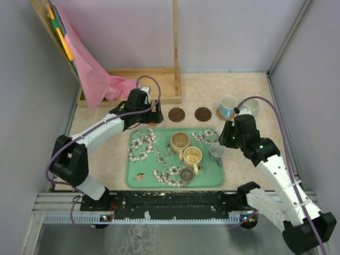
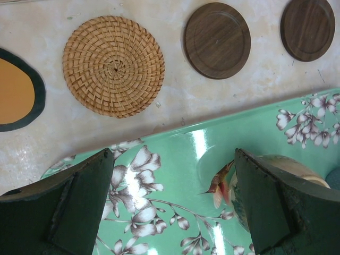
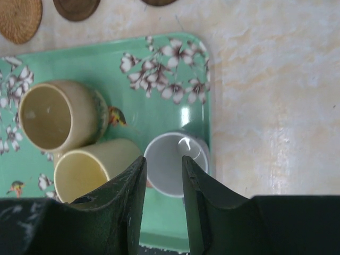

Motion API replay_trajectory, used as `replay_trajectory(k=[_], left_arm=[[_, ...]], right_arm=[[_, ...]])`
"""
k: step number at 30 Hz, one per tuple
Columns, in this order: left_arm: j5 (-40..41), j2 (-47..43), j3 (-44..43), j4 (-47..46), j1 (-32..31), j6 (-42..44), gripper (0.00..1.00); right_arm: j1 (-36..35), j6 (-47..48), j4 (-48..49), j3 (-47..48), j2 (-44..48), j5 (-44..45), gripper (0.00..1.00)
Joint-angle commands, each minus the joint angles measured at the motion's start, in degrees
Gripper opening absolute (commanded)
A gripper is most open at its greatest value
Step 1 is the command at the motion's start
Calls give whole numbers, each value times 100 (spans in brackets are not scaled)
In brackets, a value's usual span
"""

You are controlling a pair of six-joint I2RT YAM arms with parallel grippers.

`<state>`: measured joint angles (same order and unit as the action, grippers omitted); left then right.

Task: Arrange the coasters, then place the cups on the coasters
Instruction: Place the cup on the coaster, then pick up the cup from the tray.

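Observation:
Tan [image 1: 179, 141], yellow [image 1: 192, 156], grey [image 1: 217, 151] and small dark [image 1: 186, 175] cups stand on the green floral tray [image 1: 207, 178]. A pale blue cup [image 1: 228, 106] sits on a tan coaster [image 1: 219, 113], with a white cup [image 1: 252, 106] beside it. Two dark brown coasters [image 1: 176, 114] [image 1: 203, 113] lie behind the tray. In the left wrist view they [image 2: 217, 40] [image 2: 307, 29] lie next to a woven coaster [image 2: 113, 66]. My left gripper [image 2: 174, 159] hangs wide open over the tray's far edge. My right gripper [image 3: 163, 162] hovers over the grey cup [image 3: 172, 159], jaws narrowly apart, nothing between them.
A wooden frame [image 1: 159, 85] draped with pink cloth [image 1: 98, 79] stands at the back left. An orange disc with a dark rim [image 2: 13, 90] lies left of the woven coaster. Enclosure walls close in both sides. Bare tabletop [image 1: 249, 154] lies right of the tray.

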<state>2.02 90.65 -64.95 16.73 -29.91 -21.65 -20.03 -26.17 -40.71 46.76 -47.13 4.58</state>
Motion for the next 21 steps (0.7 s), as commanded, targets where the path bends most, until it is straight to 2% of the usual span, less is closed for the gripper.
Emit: replay_trajectory(k=[1, 16, 21], left_arm=[[-97, -191, -87, -124, -40, -61, 100], [-138, -261, 39, -238, -34, -69, 100], [-234, -211, 32, -267, -36, -97, 100]], right_arm=[[-342, -437, -581, 37, 49, -245, 34], [-1388, -1654, -1555, -271, 362, 194, 33], [-1459, -1747, -1806, -391, 510, 437, 33]])
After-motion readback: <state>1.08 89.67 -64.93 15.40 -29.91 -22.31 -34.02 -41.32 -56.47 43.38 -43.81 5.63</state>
